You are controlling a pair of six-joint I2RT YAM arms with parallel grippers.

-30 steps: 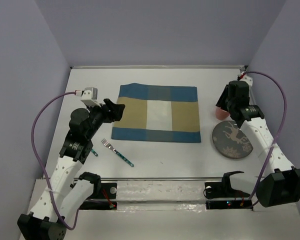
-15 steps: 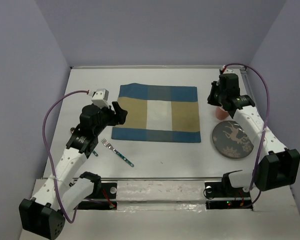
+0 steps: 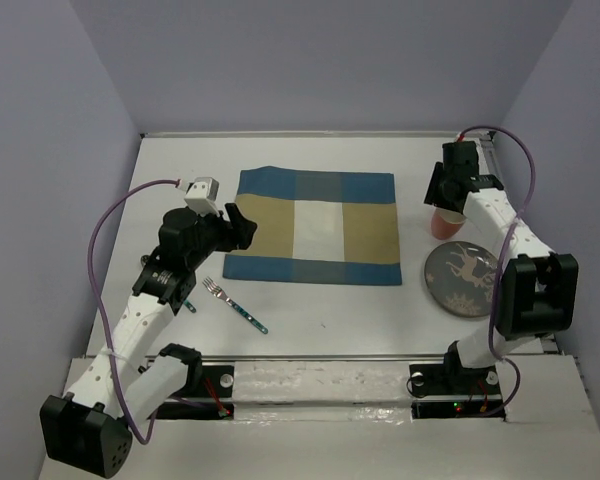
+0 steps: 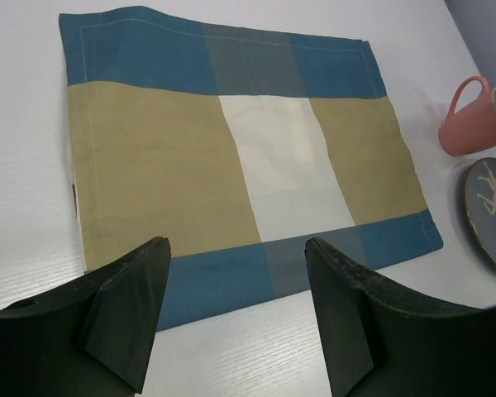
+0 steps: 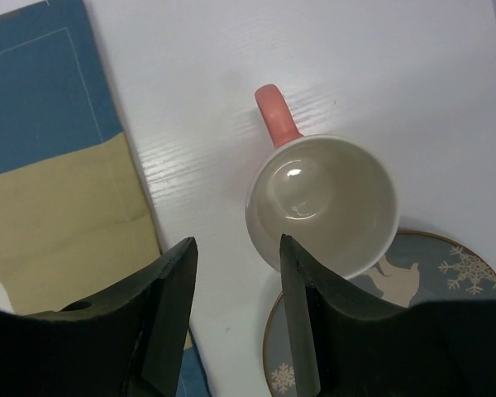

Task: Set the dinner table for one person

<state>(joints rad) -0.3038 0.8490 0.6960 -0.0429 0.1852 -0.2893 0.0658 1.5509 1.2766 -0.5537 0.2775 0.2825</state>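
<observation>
A: Entry: any lettering, labels, brands, numbers?
B: None legible. Plate (image 3: 465, 279): deer and snowflake pictures only, no words. Mug (image 5: 322, 203): plain. Placemat (image 3: 315, 227): colour blocks, unmarked. Table (image 3: 360, 320): blank white.
A: Fork (image 3: 235, 303) handle?
B: Too small to tell.

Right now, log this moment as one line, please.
left jaws: open, by placemat | right jaws: open, over mug | mug: upright, beside plate | fork: on table

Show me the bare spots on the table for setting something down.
Free: the table strip between placemat, fork, plate and rail; also the far strip behind the placemat. Crowded: right side, where mug and plate sit close together.
</observation>
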